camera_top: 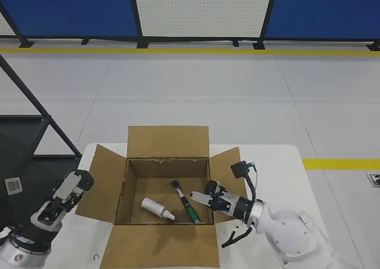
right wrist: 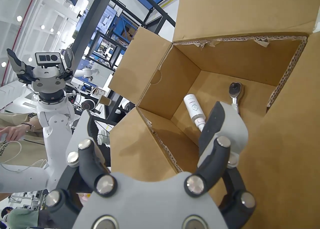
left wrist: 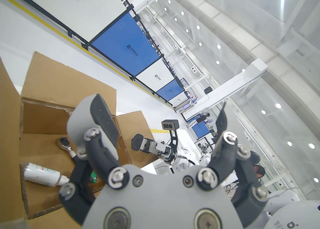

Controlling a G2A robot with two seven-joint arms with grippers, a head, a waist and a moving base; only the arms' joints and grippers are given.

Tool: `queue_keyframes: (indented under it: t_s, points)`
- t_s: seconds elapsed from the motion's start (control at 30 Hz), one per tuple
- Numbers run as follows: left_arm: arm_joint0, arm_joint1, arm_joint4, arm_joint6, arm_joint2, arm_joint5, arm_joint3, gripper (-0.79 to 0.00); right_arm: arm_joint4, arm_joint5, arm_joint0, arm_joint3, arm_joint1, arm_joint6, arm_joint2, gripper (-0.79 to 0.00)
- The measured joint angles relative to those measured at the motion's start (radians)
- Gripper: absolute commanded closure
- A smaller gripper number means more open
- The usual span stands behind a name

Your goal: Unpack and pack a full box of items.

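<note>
An open cardboard box (camera_top: 168, 142) stands in the middle of the white table, all flaps folded out. On its floor lie a white bottle (camera_top: 157, 207) and a ratchet wrench (camera_top: 185, 201) with a green handle, side by side. My right gripper (camera_top: 205, 193) hovers at the box's right wall, over the wrench's handle end, open and empty. Its wrist view looks down on the bottle (right wrist: 194, 109) and the wrench head (right wrist: 235, 89) past the open right gripper (right wrist: 152, 121). My left gripper (camera_top: 81, 180) is outside the left flap, open and empty, as the left gripper (left wrist: 160, 115) shows.
A black metal rack (camera_top: 21, 101) stands off the table's left side, close to my left arm. Bare table (camera_top: 280, 161) lies to the right of the box. The outspread flaps (camera_top: 99, 181) take up space on every side of the box.
</note>
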Motion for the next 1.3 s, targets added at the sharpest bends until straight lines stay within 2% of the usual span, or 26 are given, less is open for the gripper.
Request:
queue_keyframes:
  t_s: [0.13,0.23,0.33,0.53,0.77,0.9,1.0,1.3]
  points:
    - [0.0,0.0,-0.001,0.001,0.0,0.0,0.0,-0.785,-0.001,-0.001,0.0,-0.001,0.0,0.001,-0.002,-0.785]
    - [0.004,-0.001,-0.009,0.017,-0.005,0.002,-0.007,-0.785,-0.034,-0.015,0.024,-0.008,-0.003,0.035,-0.046,-0.785]
    - [0.015,-0.001,-0.013,0.03,-0.033,-0.006,-0.012,-0.785,-0.095,0.004,0.097,0.008,-0.011,0.084,-0.109,-0.785]
    - [0.067,-0.005,-0.063,0.052,-0.125,-0.036,-0.017,-0.785,-0.219,0.106,0.28,0.077,-0.043,0.167,-0.259,-0.785]
    - [0.153,-0.013,-0.146,0.069,-0.256,-0.086,-0.001,-0.785,-0.288,0.217,0.51,0.255,-0.108,0.286,-0.449,-0.785]
    - [0.199,-0.02,-0.201,0.08,-0.316,-0.106,0.019,-0.785,-0.296,0.275,0.603,0.376,-0.153,0.297,-0.535,-0.785]
    - [0.228,-0.024,-0.23,0.077,-0.345,-0.112,0.03,-0.785,-0.291,0.284,0.618,0.411,-0.162,0.298,-0.548,-0.785]
    - [0.228,-0.024,-0.229,0.077,-0.345,-0.111,0.029,-0.785,-0.291,0.283,0.616,0.405,-0.161,0.298,-0.547,-0.785]
